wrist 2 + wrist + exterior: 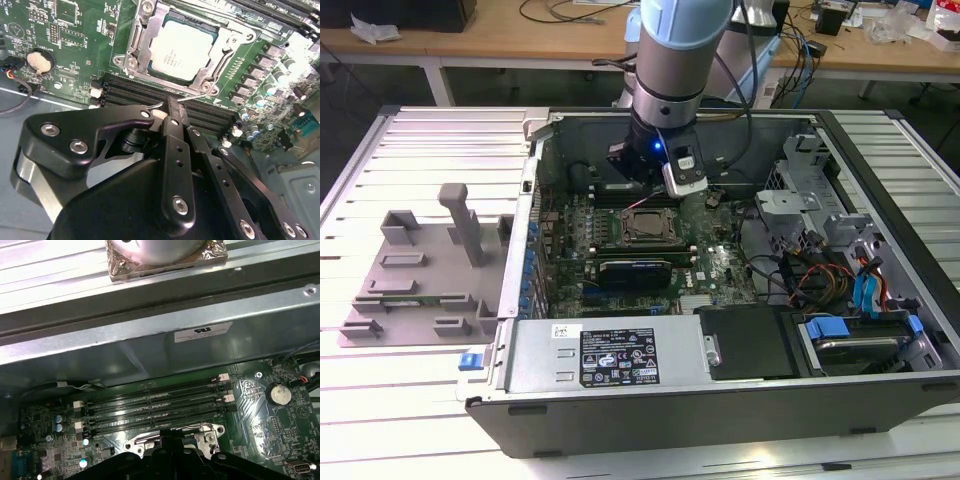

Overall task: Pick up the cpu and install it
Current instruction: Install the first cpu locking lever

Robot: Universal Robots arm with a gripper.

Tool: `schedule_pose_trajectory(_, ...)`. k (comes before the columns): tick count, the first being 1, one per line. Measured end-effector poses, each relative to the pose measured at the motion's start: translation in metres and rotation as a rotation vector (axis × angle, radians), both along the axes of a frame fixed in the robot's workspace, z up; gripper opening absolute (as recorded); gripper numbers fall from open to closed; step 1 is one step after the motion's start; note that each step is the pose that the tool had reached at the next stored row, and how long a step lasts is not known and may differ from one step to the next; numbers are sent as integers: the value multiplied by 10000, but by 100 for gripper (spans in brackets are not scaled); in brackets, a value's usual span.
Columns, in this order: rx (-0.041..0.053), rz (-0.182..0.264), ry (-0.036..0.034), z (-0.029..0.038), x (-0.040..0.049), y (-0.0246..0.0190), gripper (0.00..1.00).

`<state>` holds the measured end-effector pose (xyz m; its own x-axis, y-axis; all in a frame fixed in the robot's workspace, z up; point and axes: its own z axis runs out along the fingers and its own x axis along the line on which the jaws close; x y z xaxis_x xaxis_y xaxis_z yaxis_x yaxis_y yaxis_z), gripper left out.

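Note:
The cpu [182, 47], a small square chip with a pale silvery top, lies flat inside the dark socket frame [141, 40] on the green motherboard. In the exterior view the cpu [645, 226] sits mid-board inside the open computer case. My gripper [173, 106] hangs just beside the socket, over the black memory slots [130, 90]. Its black fingers [176, 125] are pressed together with nothing between them, and their tips meet the socket's thin wire lever [195, 95]. From the exterior view, my gripper [642, 188] stands just behind the socket.
The case walls [535, 180] ring the motherboard. A power supply [610, 350] lies along the front, with drive bays and cables [820, 270] at the exterior view's right. A grey plastic fixture [425, 270] rests on the table at the left. A coin battery [280, 394] sits on the board.

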<state>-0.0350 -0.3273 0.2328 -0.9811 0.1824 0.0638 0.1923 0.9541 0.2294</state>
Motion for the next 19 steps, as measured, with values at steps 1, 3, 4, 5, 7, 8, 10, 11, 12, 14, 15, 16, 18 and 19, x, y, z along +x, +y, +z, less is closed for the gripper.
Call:
schedule_pose_trajectory(1,-1,30,-91,-42,-25,3,11)
schedule_pose_trajectory(3,2,33,-114,-48,-26,5,11)
schedule_pose_trajectory(4,1,41,-131,-54,-27,15,11)
schedule_pose_trajectory(5,0,42,-139,-59,-29,31,11)
schedule_pose_trajectory(7,1,47,-213,-87,-32,65,11)
schedule_pose_trajectory(8,0,48,-305,-105,-35,72,11)
schedule_pose_trajectory(10,-4,49,-310,-107,-35,73,11)
schedule_pose_trajectory(11,-2,48,-310,-108,-35,73,11)
schedule_pose_trajectory(12,-3,48,-310,-108,-35,73,11)
schedule_pose_trajectory(14,-3,48,-310,-109,-35,73,11)
schedule_pose_trajectory(15,-2,49,-311,-111,-35,73,11)
schedule_pose_trajectory(16,-2,48,-311,-119,-35,74,11)
schedule_pose_trajectory(18,-7,47,-311,-129,-36,81,11)
schedule_pose_trajectory(19,-10,48,-311,-137,-35,90,11)
